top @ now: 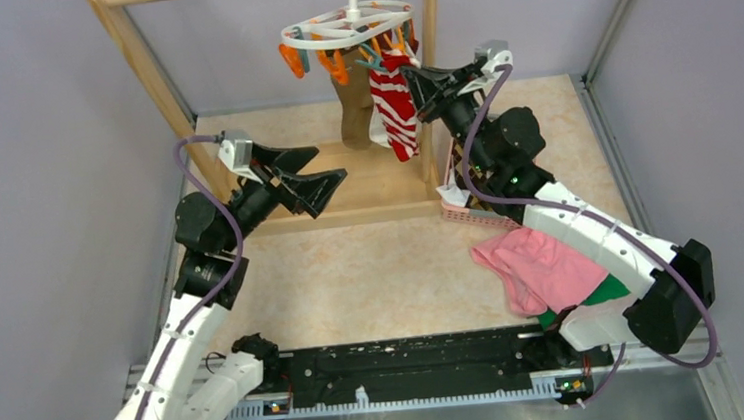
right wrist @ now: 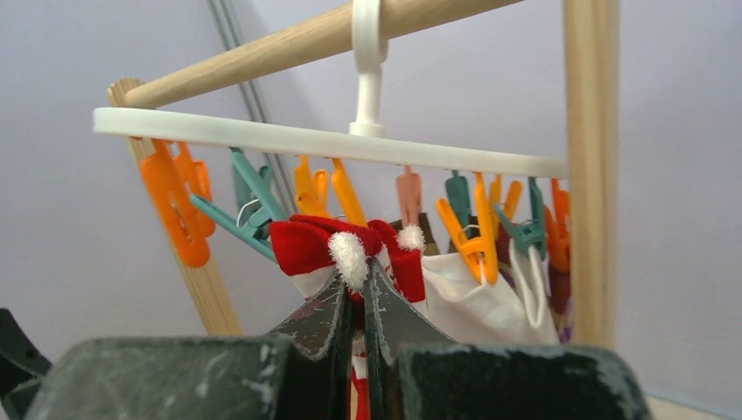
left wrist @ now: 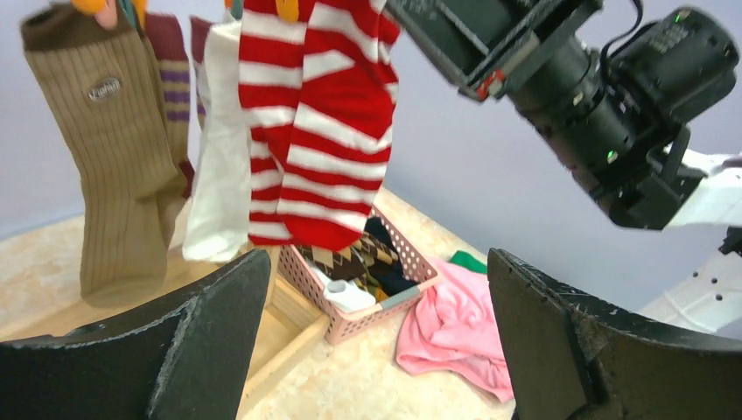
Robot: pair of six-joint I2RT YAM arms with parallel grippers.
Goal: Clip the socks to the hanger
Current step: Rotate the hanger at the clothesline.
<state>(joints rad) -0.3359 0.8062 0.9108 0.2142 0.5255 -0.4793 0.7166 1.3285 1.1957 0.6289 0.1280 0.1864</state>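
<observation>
Near edge: black metal mounting strip [top: 410, 362] across the front of the table, with both arm bases on it.
Surface: beige marbled tabletop [top: 353, 272], flat and matt.
Loose cloths: crumpled pink cloth [top: 543, 267] on the right half of the tabletop. A green cloth [top: 605, 292] lies partly under it, beside the right arm.
Basket: pink slotted plastic basket [top: 479, 217] just beyond the pink cloth. The left wrist view shows a brown-tan argyle sock [left wrist: 350, 258] and a dark navy sock [left wrist: 394, 280] inside.
Left gripper [top: 332, 166]: fingers spread wide, holding nothing, in the air above the rack's base and pointing toward the hanging socks.
Rack: pale wooden frame rack [top: 151, 67] standing at the back of the table.
Hanger: white plastic oval ring hanger [top: 314, 36] hooked over the rack's top bar, with orange and teal clips dangling.
Hung socks: tan ribbed sock [left wrist: 114, 166], plain white sock [left wrist: 219, 192] and red-and-white striped sock [left wrist: 315, 131] side by side below the ring. An orange clip sits at the striped one's top.
Right gripper [right wrist: 357, 289]: fingers pressed together, pinching the striped sock's red cuff just under the ring.
Room: plain lavender-grey walls [top: 36, 196] on three sides, and aluminium rails [top: 618, 10] at the right corner.
</observation>
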